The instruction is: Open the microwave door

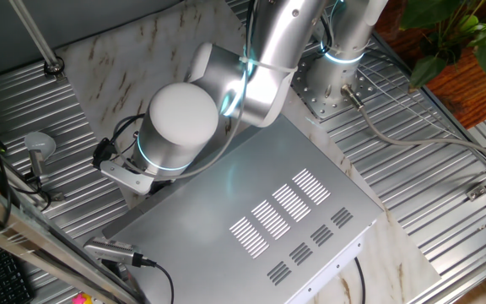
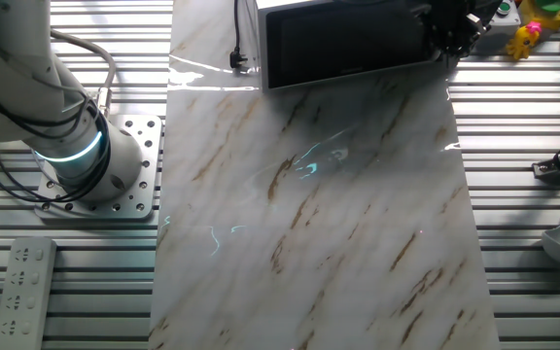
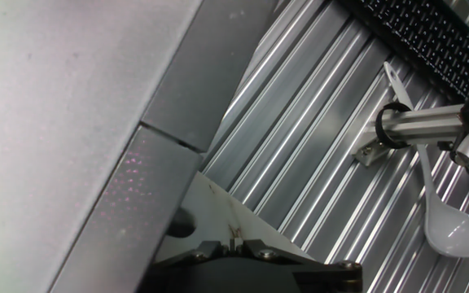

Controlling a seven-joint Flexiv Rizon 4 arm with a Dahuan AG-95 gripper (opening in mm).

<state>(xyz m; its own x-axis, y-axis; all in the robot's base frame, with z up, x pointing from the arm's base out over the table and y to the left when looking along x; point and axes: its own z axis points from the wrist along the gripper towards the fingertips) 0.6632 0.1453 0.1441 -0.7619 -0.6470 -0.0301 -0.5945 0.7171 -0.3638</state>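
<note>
The microwave (image 1: 260,219) is sitting on the marble-patterned counter (image 2: 338,233), its black microwave door (image 2: 348,44) facing forward. The gripper (image 2: 450,29) is hovering at the door's edge; its opening and contact are too obscured to tell.

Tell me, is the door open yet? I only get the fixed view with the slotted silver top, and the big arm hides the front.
Observer: Not yet. In the other fixed view the microwave door looks flat against the front, so it looks shut.
Operator: Where's the gripper?
Observer: The gripper is at that door's right edge, near the top corner. It's too dark to tell whether it's open.
Operator: Is anything near it?
Observer: A small yellow toy sits on the table just past it, apart from the door.
</note>
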